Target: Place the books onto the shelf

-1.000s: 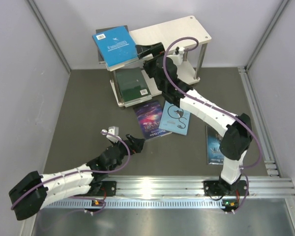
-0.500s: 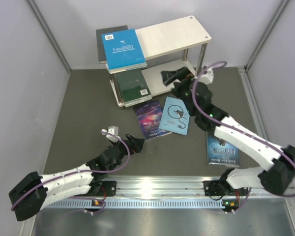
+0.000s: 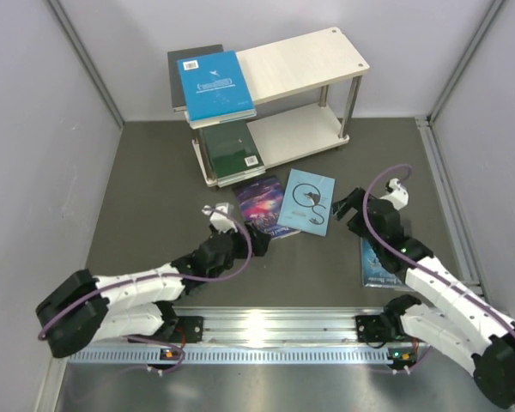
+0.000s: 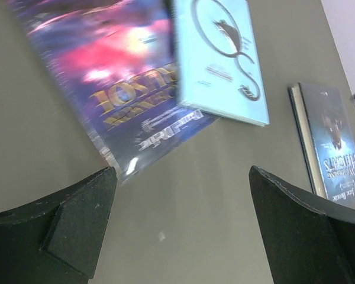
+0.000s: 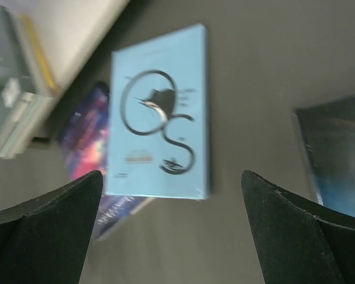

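Standing at the back of the dark table, the shelf is carrying 3 books that I can count. A bright blue book is lying flat on the left end of the top board and is showing a white barcode label at its far left corner. It is covering most of a dark grey book under it. A dark green book is lying on the left end of the lower board and is sticking out a little over the front edge.

3 more books are lying flat on the table in front of the shelf. A purple starry book is resting just before the shelf, and a light blue book is overlapping its right edge. A dark blue book is lying apart to the right, and the right arm is hiding part of it.

The left gripper is hovering low at the near corner of the purple starry book. Its fingers are standing spread wide and are holding nothing. The right gripper is hanging just to the right of the light blue book, between it and the dark blue book. Its fingers are also standing wide apart, and nothing is sitting between them.
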`<state>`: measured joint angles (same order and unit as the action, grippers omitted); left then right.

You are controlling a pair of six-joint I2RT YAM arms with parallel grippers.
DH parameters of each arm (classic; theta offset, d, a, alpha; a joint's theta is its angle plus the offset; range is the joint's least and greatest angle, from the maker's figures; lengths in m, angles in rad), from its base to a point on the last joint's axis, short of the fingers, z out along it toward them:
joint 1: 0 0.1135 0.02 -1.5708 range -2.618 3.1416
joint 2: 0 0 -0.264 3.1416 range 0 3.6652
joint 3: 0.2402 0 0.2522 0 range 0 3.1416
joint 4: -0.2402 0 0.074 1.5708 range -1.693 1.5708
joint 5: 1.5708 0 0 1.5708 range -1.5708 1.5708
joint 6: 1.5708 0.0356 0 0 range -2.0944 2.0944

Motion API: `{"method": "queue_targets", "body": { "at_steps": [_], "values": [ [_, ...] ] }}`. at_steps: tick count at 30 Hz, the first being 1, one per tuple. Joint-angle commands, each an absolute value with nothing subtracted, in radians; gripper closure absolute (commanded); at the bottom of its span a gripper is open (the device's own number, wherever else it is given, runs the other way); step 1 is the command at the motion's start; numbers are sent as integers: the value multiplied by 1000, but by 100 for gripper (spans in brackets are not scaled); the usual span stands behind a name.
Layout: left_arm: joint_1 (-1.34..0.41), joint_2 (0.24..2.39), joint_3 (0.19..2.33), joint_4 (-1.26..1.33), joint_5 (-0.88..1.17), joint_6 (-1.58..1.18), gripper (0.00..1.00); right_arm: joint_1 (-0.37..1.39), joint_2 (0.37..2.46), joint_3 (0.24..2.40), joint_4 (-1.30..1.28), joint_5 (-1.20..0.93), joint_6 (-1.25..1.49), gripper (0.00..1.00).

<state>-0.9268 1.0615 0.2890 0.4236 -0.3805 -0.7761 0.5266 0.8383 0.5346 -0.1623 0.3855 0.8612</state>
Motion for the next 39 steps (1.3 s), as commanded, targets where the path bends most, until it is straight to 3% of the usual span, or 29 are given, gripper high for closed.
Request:
{"method": "queue_targets", "body": {
  "at_steps": [1, 5, 9, 19, 32, 36, 39],
  "values": [
    [-922, 1175, 428, 433, -299, -677, 1, 405, 870, 515, -152, 154, 855, 0],
    [-908, 1305, 554, 419, -293, -594, 1, 322, 1038, 508, -114, 5, 838, 0],
    [-789, 1443, 691, 426, -162, -566, 1, 261, 1184, 454, 97, -229, 865, 0],
    [-635, 1796, 913, 520, 150, -574, 1, 258, 1462, 402, 314, -339, 916, 0],
    [-634, 1913, 986, 522, 324, -617, 1, 258, 1716, 414, 537, -364, 974, 1],
    [-632, 1947, 997, 529, 388, -649, 1, 258, 1743, 376, 632, -359, 992, 9],
    [-632, 1954, 993, 537, 407, -658, 1, 250, 1740, 339, 707, -356, 1008, 25]
  ]
}}
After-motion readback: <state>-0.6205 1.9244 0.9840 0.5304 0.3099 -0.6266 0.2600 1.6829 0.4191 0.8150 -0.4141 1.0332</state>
